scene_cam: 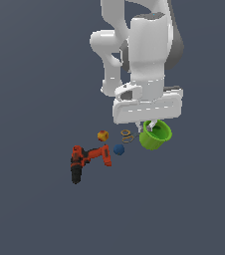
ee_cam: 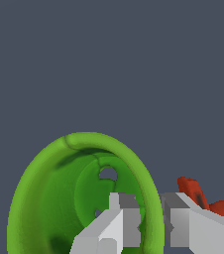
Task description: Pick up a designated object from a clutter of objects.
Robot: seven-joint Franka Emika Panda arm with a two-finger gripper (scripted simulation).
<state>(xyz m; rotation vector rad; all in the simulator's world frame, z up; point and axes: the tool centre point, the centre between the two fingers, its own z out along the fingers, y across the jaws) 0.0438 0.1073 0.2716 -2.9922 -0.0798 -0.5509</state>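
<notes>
The lime-green cup (scene_cam: 157, 136) sits at the exterior view's right end of the clutter and is tilted. My gripper (scene_cam: 150, 125) comes down on it from above, one finger inside and one outside. In the wrist view the cup (ee_cam: 49, 198) opens toward the camera, and its rim runs between the two grey fingers of the gripper (ee_cam: 151, 214), which press on the wall. The gripper is shut on the cup's rim. Whether the cup's base touches the floor cannot be told.
The orange-and-black drill (scene_cam: 87, 159) lies at the exterior view's left and shows partly in the wrist view (ee_cam: 218, 206). A blue ball (scene_cam: 118, 149), a red-yellow ball (scene_cam: 102, 135) and thin scissors (scene_cam: 128, 135) lie between drill and cup.
</notes>
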